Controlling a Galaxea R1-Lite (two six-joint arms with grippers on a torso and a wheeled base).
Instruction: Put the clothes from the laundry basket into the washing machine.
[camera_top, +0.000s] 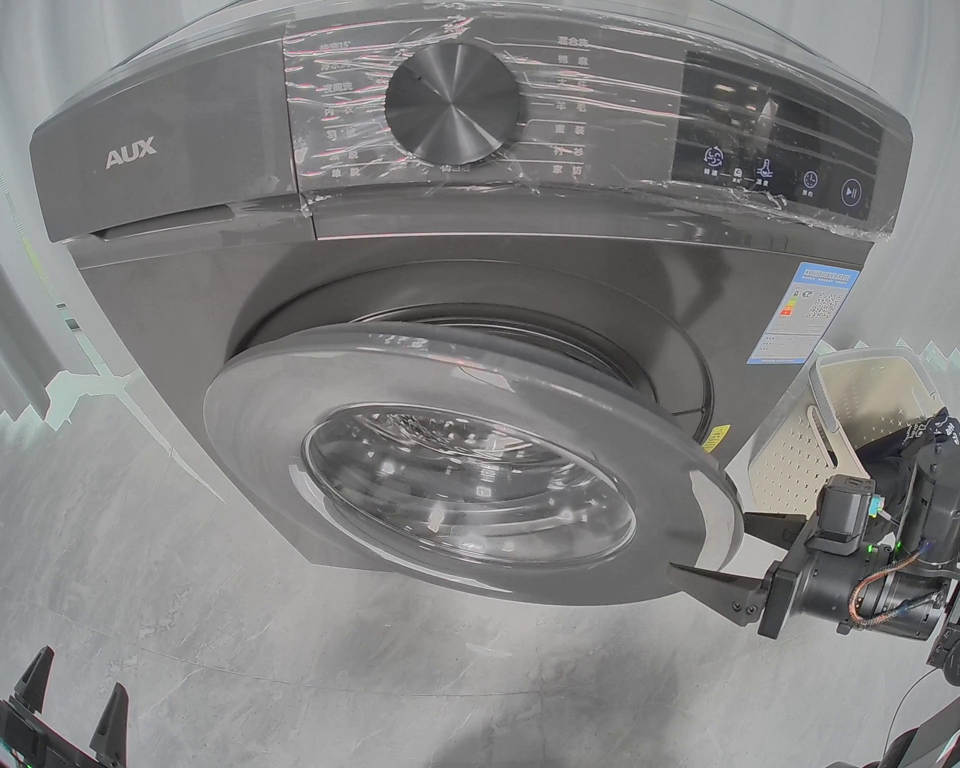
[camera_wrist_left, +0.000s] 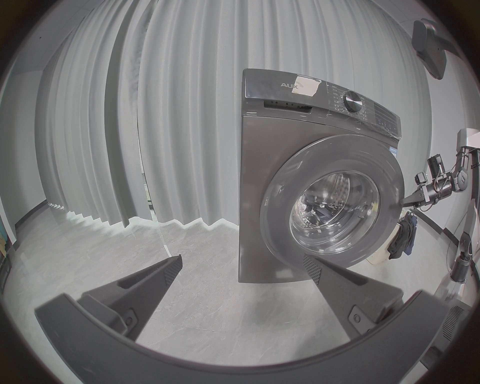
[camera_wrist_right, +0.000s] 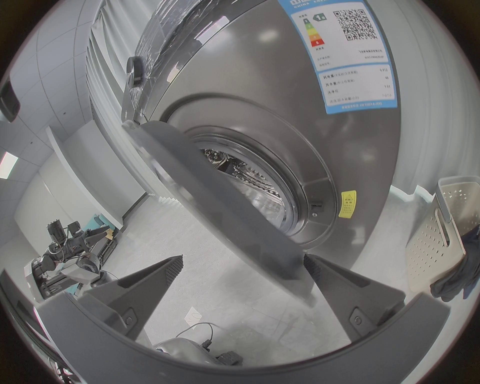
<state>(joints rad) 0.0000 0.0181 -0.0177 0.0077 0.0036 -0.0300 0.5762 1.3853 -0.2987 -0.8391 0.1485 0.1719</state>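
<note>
The washing machine (camera_top: 480, 250) has its door (camera_top: 470, 470) ajar, and the door's free rim lies between my right gripper's (camera_top: 710, 543) wide-open jaws. The laundry basket (camera_top: 790, 460) stands just right of the machine, behind that gripper, with dark clothes (camera_wrist_right: 457, 277) draped over its rim. My left gripper (camera_top: 72, 700), also spread wide, is well apart.

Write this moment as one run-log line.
door: ajar | right end effector: open, astride door rim | left end effector: open, low | laundry basket: holds dark clothes

Washing machine (camera_top: 200, 300): door (camera_top: 560, 390) ajar.
Right gripper (camera_top: 708, 542): fingers spread at the door's right rim.
Laundry basket (camera_top: 800, 460): on floor, just right of machine.
Left gripper (camera_top: 82, 670): fingers spread, lower left.
</note>
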